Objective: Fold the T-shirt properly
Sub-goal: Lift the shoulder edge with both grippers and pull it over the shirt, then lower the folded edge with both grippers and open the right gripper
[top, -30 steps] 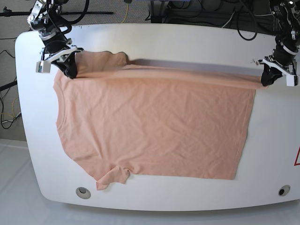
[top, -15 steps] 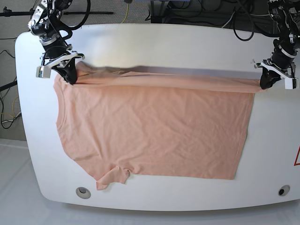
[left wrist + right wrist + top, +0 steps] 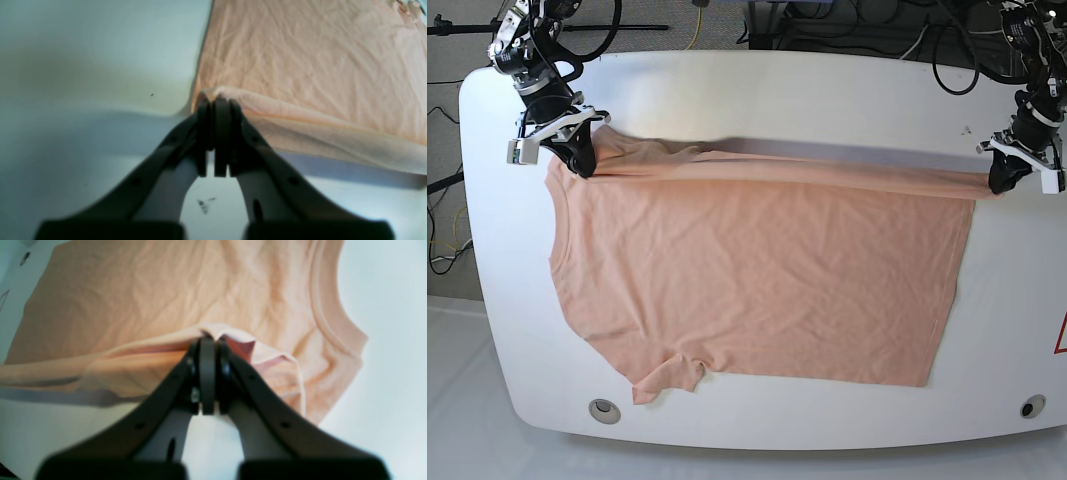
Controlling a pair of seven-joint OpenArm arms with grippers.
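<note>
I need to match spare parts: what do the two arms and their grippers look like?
Both arms are black, jointed, with black cables looping along them. Each ends in a white bracket piece above dark fingers: left gripper, right gripper. Up close, the fingers are slim black curved prongs with flat pads.

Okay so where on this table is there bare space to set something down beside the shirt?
Bare table runs along the far edge, beyond the lifted edge of the T-shirt. Narrower strips lie along the near edge and outside the hem. It is crowded at the far corners, where the left pincer and right pincer pinch the cloth.
</note>
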